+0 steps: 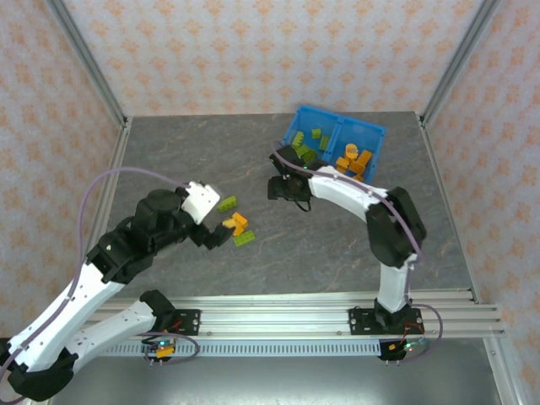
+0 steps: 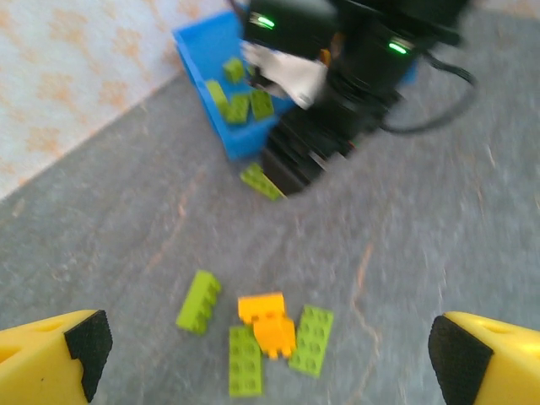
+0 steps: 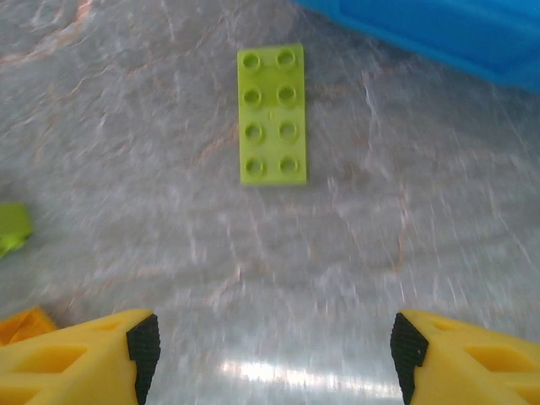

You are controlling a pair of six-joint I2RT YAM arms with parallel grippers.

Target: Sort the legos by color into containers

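Loose legos lie in a cluster on the grey table: three lime green ones (image 2: 199,300) (image 2: 245,361) (image 2: 311,339) and two orange ones (image 2: 261,305) (image 2: 275,334) stacked at the middle. My left gripper (image 2: 270,354) hangs above this cluster, open wide and holding nothing; from above it (image 1: 218,236) sits just left of the cluster (image 1: 236,223). A flat green lego (image 3: 272,114) lies on the table ahead of my right gripper (image 3: 274,354), which is open and holds nothing. The blue bin (image 1: 377,135) holds green legos (image 1: 305,150) in its left container and orange legos (image 1: 354,160) in its right.
My right arm's gripper (image 1: 283,187) stands just in front of the bin's near left corner. The bin's blue wall (image 3: 439,34) lies beyond the flat green piece. Metal posts and patterned walls close in the table at the back and sides.
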